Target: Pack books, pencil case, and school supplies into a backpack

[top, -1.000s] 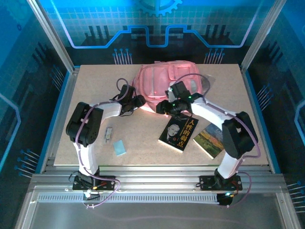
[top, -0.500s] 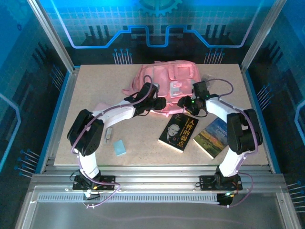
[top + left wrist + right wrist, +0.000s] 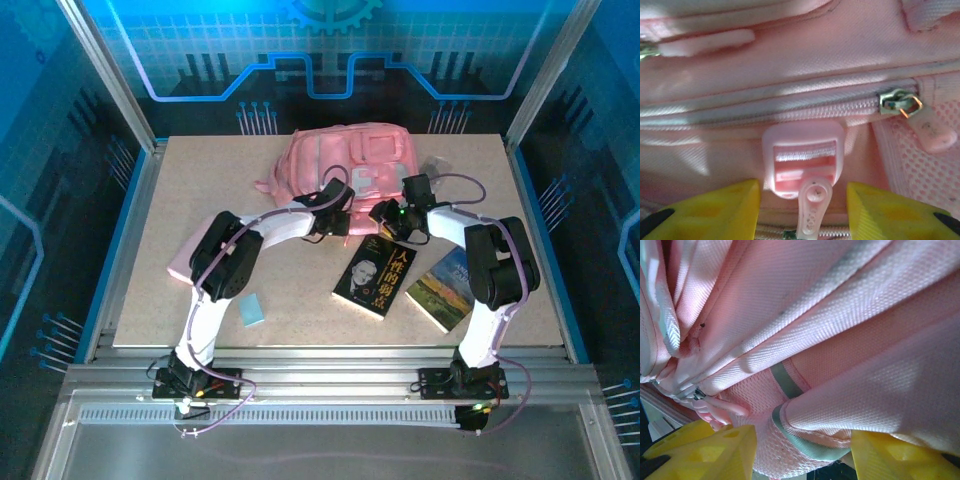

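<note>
- While nothing's packed yet, the small pale pink oblong pouch [image 3: 180, 268] sits far left on the tan tabletop [image 3: 310, 315], well apart from the bag. The pale blue flat rectangle [image 3: 250, 308] lies nearer the front edge.
- Left gripper [image 3: 801, 195]: yellow fingers [image 3: 715, 212] spread with nothing clamped. A pink plastic buckle [image 3: 802, 157] and a slim pink pull tab [image 3: 811, 212] sit in the gap, and neither finger seems to touch them. My worry is that if it closes from here it grabs the chunky buckle instead of the tab and just tugs the whole bag.
- The big pink fabric backpack [image 3: 345, 160] lies at the back middle of the table. In the left wrist view its zip [image 3: 790, 107] looks closed, with the metal slider [image 3: 897, 102] off to the right. So I'd guess the opening isn't ready, and anything pushed at it would bounce off.
- Right gripper [image 3: 802, 442]: fingers apart with a bunch of pink fabric and a grey-green trim strip [image 3: 790, 385] between them. I can't tell if it's actually pinching. A loose hold means the soft cloth slips out once the zip gets pulled.
- The black paperback with a man's portrait [image 3: 375, 280] lies just in front of the bag, and the green-yellow landscape paperback [image 3: 440, 290] lies to its right. If the bag gets dragged forward it could ride over the black one.
</note>
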Motion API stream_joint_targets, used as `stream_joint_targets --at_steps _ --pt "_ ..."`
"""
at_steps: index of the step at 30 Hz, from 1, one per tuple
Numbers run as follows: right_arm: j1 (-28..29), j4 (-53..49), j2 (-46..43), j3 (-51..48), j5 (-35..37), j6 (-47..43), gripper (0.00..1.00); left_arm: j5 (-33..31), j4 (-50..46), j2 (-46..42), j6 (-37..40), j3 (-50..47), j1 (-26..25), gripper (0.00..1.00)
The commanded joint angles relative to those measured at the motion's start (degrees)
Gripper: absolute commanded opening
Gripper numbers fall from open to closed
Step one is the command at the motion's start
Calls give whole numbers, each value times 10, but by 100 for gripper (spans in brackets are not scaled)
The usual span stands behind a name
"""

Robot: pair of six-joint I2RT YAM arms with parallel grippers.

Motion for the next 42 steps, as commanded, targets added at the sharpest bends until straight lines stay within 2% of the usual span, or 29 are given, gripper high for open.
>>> stream_joint_targets --at_steps 1,3,7,8,14,19,25,30,34,38,42 --pt "-7 20 19 -11 -1 11 52 -26 -55 35 23 43 -3 45" --pt "-7 23 18 -12 1 11 52 -39 -72 54 21 60 -1 36" --pt "-7 18 15 -14 10 8 51 -38 -75 63 11 62 4 5" --pt "-7 16 15 -14 15 7 51 -39 -70 58 8 55 4 0" --pt "-7 9 22 -7 36 6 46 -40 0 -54 -22 -45 6 0" --pt "-8 -6 20 -6 62 1 43 -73 58 -157 -50 -146 35 0" --pt "-15 -12 19 -4 69 -4 42 -97 59 -168 -53 -180 88 0" --pt "-21 -29 2 11 61 -27 43 -76 59 -176 -58 -188 107 0" --pt "-10 -56 -37 25 25 -52 52 -29 80 -215 -73 -203 91 0" --pt "15 -98 -81 33 -27 -68 63 -15 101 -260 -89 -214 65 0" --pt "52 -88 -113 1 -71 -34 66 7 125 -290 -121 -234 54 0"
